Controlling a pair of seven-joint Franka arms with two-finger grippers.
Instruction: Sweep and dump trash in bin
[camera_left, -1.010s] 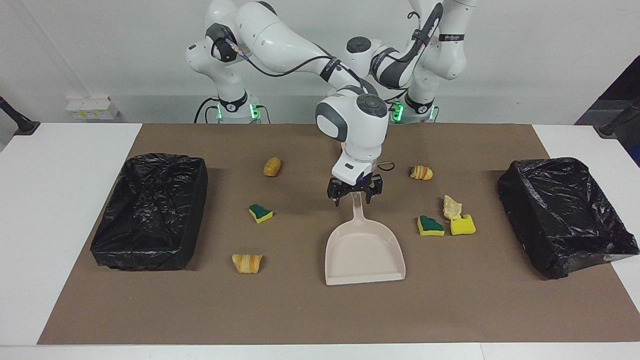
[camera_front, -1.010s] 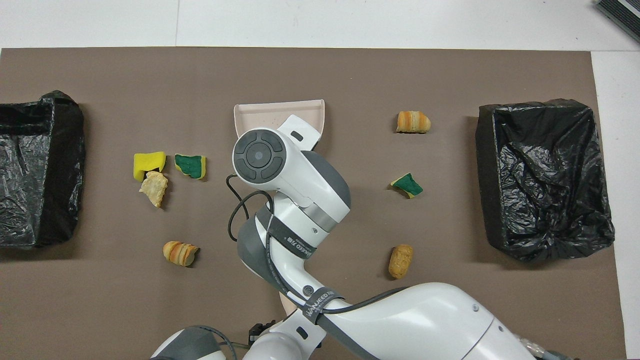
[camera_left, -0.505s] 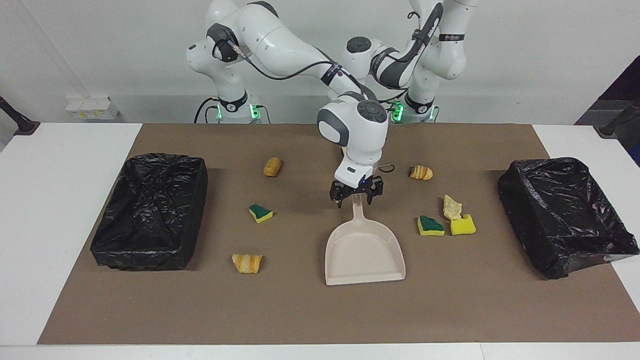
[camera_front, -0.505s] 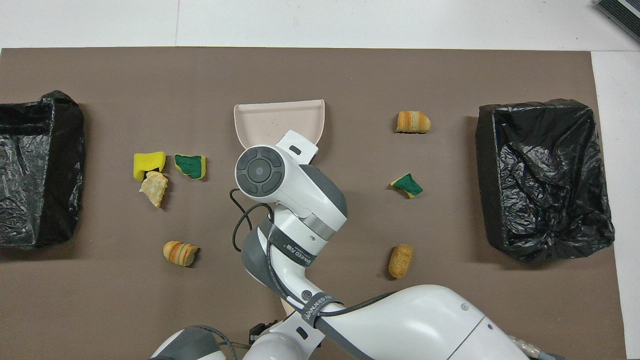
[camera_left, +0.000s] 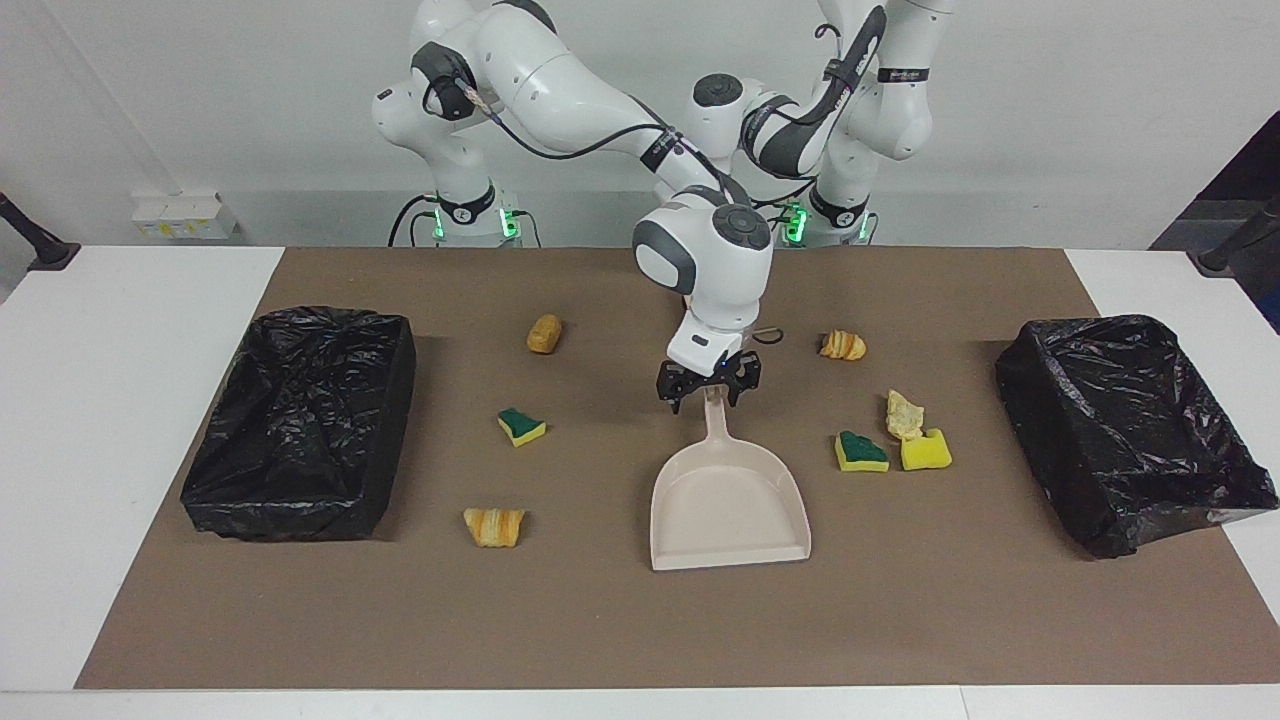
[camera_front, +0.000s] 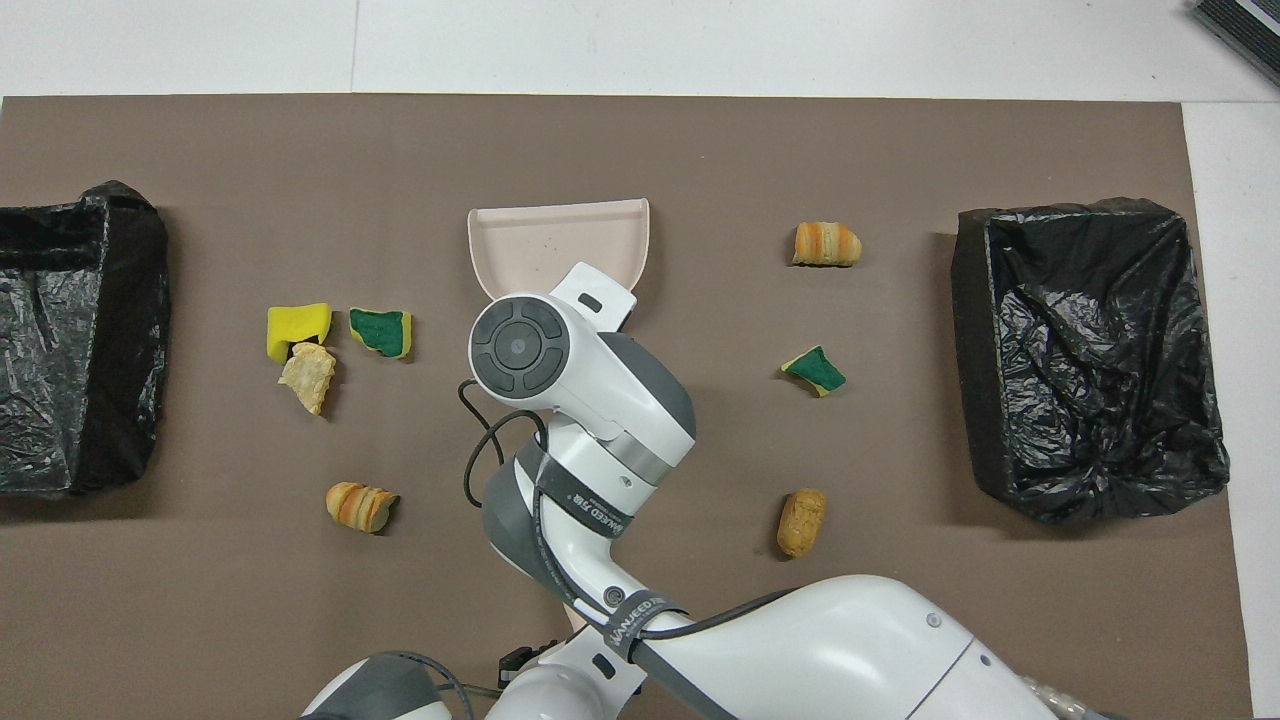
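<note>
I read the table as a clock centred on the dustpan (camera_left: 728, 510), with twelve pointing away from my bases. My right gripper (camera_left: 708, 390) is down at the tip of the dustpan's handle, at six. Its fingers sit on either side of the handle, but they have not yet closed on it. My left gripper is hidden behind my right arm, so I cannot tell its state. The dustpan lies flat on the brown mat (camera_left: 600, 620), and only its pale floor shows inside. The trash (camera_front: 813, 370) is seven scraps, all on the mat and none in a container. Toward my right arm's end are a striped bread piece (camera_front: 825, 243) at three, a green-topped sponge wedge at four and a tan chunk (camera_front: 800, 520) near five. Toward my left arm's end, a green-topped sponge (camera_front: 380, 332), a yellow sponge (camera_front: 298, 328) and a pale crust (camera_front: 308, 378) cluster around eight, the crust touching the yellow piece. A second striped bread piece (camera_front: 358, 505) is at seven. One black-lined bin (camera_front: 1090, 360) stands at three, and the other bin (camera_front: 70, 340) at nine. Each shows only crumpled black liner inside.
</note>
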